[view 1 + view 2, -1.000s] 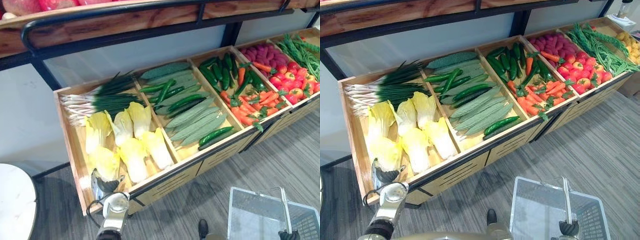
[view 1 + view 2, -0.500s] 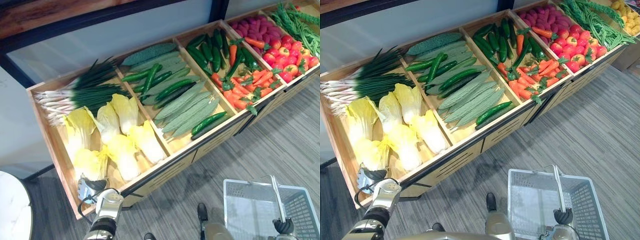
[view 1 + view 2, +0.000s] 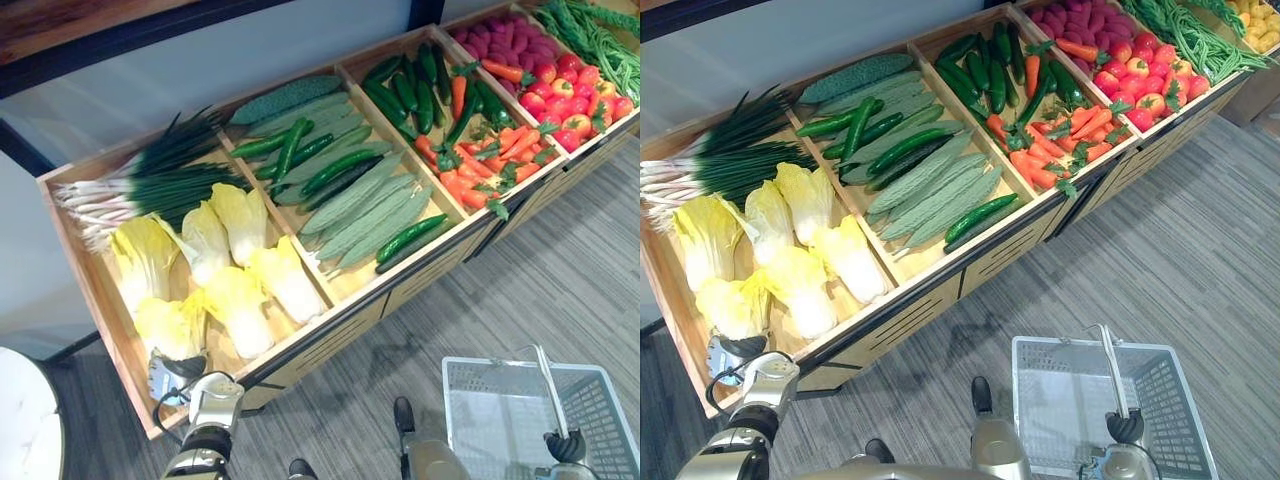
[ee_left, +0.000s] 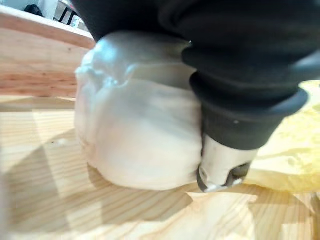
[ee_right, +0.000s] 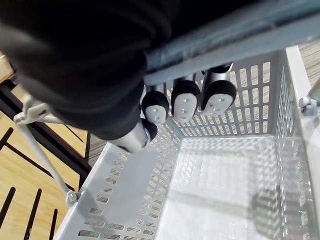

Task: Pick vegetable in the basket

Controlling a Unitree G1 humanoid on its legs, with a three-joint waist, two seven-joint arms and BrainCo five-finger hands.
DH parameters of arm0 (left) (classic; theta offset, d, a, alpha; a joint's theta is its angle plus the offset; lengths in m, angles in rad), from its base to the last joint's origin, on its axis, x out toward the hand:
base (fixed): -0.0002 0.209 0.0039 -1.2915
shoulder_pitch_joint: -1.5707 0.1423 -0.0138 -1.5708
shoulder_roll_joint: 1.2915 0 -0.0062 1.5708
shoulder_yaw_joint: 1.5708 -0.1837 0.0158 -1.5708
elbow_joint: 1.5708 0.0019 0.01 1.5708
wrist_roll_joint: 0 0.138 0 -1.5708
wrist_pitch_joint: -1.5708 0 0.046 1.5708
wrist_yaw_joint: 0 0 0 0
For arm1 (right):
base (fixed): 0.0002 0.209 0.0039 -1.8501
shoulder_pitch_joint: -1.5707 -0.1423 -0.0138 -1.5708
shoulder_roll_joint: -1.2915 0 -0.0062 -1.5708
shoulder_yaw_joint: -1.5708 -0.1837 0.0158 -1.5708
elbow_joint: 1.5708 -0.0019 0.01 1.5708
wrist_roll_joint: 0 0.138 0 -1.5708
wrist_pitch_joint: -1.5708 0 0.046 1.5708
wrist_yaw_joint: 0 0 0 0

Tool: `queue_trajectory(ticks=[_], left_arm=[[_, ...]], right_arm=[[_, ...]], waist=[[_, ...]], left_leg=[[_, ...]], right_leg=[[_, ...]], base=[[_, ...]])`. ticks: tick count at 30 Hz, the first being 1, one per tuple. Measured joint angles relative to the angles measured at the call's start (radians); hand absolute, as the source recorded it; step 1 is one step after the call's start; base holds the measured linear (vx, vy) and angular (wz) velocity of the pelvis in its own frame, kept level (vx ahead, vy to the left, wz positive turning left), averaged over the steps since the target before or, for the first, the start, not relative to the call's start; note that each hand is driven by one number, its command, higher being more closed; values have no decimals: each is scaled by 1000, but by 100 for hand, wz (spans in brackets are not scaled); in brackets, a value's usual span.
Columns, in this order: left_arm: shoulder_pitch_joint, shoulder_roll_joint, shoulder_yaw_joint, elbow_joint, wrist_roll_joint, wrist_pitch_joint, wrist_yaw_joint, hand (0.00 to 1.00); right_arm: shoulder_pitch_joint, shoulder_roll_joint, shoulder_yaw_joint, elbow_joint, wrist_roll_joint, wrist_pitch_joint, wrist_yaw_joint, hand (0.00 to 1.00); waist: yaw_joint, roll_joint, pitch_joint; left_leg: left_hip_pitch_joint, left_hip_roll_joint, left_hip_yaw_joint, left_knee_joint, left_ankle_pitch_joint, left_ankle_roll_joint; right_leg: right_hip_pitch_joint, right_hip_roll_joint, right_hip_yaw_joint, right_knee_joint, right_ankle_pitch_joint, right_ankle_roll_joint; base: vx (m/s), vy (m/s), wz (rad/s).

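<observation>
Left hand sits in the near left corner of a long wooden crate, against the white base of a yellow-leaved cabbage. That cabbage lies on the crate's wooden bottom. One silver finger touches it in the wrist view, but I cannot tell whether the fingers are closed round it.

The crate is split into compartments.
- **Leftmost compartment:** green onions lie across the back, and several more cabbages lie in front of them.
- **Next compartment:** slim cucumbers lie beside and partly over pale ridged gourds.
- **Third compartment:** short dark cucumbers are at the back and carrots at the front.
- **Fourth compartment:** purple roots sit behind red tomatoes.
- **Fifth compartment:** long green beans lie in it.

The right hand has its fingers curled round the grey handle of a grey plastic basket with perforated walls. The basket hangs low on the robot's right over the striped grey floor, well apart from the crate.
</observation>
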Motion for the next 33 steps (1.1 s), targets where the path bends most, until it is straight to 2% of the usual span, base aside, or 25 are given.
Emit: queue_trajectory(ticks=[4, 8, 13, 17, 22, 25, 29, 33], left_arm=[[33, -33, -16, -169, 0, -43, -25, 100], [107, -65, -51, -331, 2, -94, -43, 100], [145, -70, -89, -492, 2, -158, -99, 100], [168, -75, -108, -539, 2, -163, -143, 100], [174, -75, -131, -589, 2, -162, -175, 100], [178, -74, -131, -631, 4, -162, -179, 100], [182, -70, -131, -683, 10, -163, -200, 100], [183, -27, -151, -738, 10, -163, -255, 100]], right_arm=[[-1, 2, 0, 0, 0, 1, 0, 100], [0, 3, -4, -3, 0, 9, 5, 100], [7, 9, -14, -2, 0, 44, 7, 100], [10, 14, -30, -2, -1, 45, 25, 100], [14, 15, -32, -1, -2, 57, 26, 100], [19, 22, -47, 19, -2, 66, 26, 100], [19, 23, -48, 36, -3, 66, 26, 100], [20, 21, -48, 36, -19, 65, 27, 100]], waist=[[2, -11, 10], [7, -9, 9], [46, 3, 2], [53, 18, -16], [57, 14, -43], [57, -2, -82], [69, -26, -102], [73, -41, -122]], left_leg=[[-21, -13, -50, -10, 12, 12], [-24, -22, -83, -20, 17, 14], [-15, -27, -137, -16, 20, 19], [-15, -34, -162, -16, 26, 28], [-14, -45, -173, -38, 52, 40], [-13, -51, -187, -72, 73, 36], [-6, -54, -186, -89, 86, 37], [4, -56, -173, -94, 86, 36]], right_leg=[[6, -17, -44, -1, 0, 0], [22, -30, -84, -1, 1, 2], [66, -38, -155, -1, 1, 3], [82, -45, -179, 3, 0, 2], [81, -56, -203, 11, -2, 0], [76, -57, -215, 11, -8, 2], [76, -58, -217, 11, -10, -1], [75, -59, -211, 10, -6, 5]], base=[[-26, -8, 31], [16, -2, 30], [-3, -11, 28], [-50, -13, 22], [-100, -22, 10], [-76, -27, 14], [-31, -12, 0], [8, 0, -8]])
